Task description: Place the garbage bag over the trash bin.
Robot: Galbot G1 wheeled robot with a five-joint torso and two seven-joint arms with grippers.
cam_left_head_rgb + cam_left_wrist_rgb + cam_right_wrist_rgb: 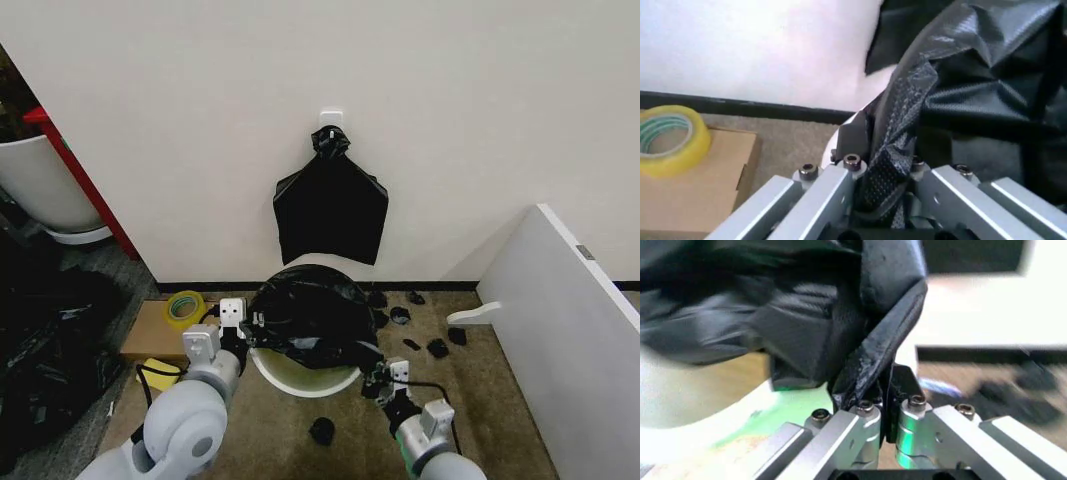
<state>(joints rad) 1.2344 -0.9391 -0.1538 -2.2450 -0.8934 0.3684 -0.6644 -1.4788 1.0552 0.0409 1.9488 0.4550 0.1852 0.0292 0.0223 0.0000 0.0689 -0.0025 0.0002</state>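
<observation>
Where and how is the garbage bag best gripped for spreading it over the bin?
By its edge film, pinched from opposite sides, as now: left gripper and right gripper each shut on a gathered fold of the garbage bag. The thin film bunches between fingers, and the trash bin sits between them.

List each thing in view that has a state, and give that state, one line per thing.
garbage bag: draped over the bin's far side, pinched at both edges.
trash bin: upright, near rim uncovered.
left gripper: shut on the bag's edge at the bin's left.
right gripper: shut on the bag's edge at the bin's right.
black bundle: hanging on the wall hook.
tape roll: lying on the cardboard box.
</observation>
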